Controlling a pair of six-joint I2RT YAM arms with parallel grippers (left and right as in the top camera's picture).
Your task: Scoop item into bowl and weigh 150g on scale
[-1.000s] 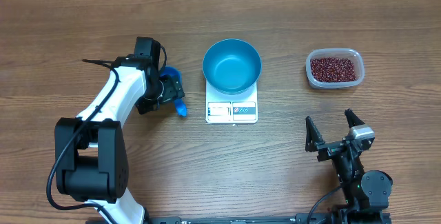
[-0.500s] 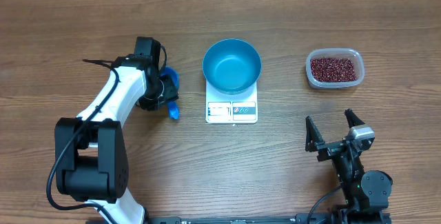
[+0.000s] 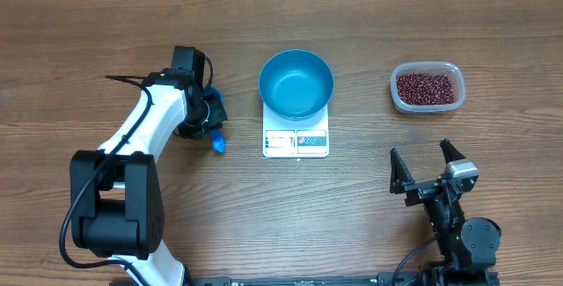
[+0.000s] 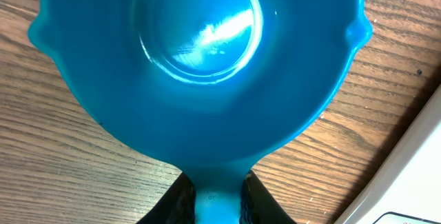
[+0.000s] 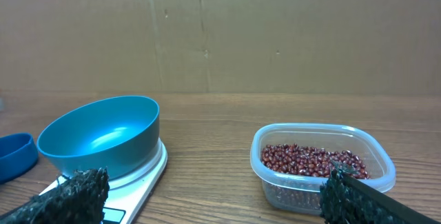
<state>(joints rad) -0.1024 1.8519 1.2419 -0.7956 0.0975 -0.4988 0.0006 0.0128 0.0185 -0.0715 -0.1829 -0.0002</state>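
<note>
The empty blue bowl (image 3: 296,84) stands on the white scale (image 3: 296,143) at the table's middle. Red-brown beans (image 3: 427,87) fill a clear tub (image 3: 397,99) at the right. My left gripper (image 3: 208,121) is left of the scale, shut on the handle of a small blue scoop (image 3: 217,141). In the left wrist view the empty scoop (image 4: 200,58) fills the frame, and its handle (image 4: 217,200) is pinched between both black fingers (image 4: 180,200). My right gripper (image 3: 427,173) rests open near the front right. In its own view it faces the bowl (image 5: 100,141), the scale (image 5: 141,182) and the beans (image 5: 310,160).
The scale's corner (image 4: 413,176) lies just right of the scoop in the left wrist view. A brown cardboard wall (image 5: 220,31) backs the table. The scoop's cup (image 5: 14,156) shows at the far left of the right wrist view.
My left gripper has closed on the scoop's handle, and the handle has swung slightly left, away from the scale. The right arm has not moved.
</note>
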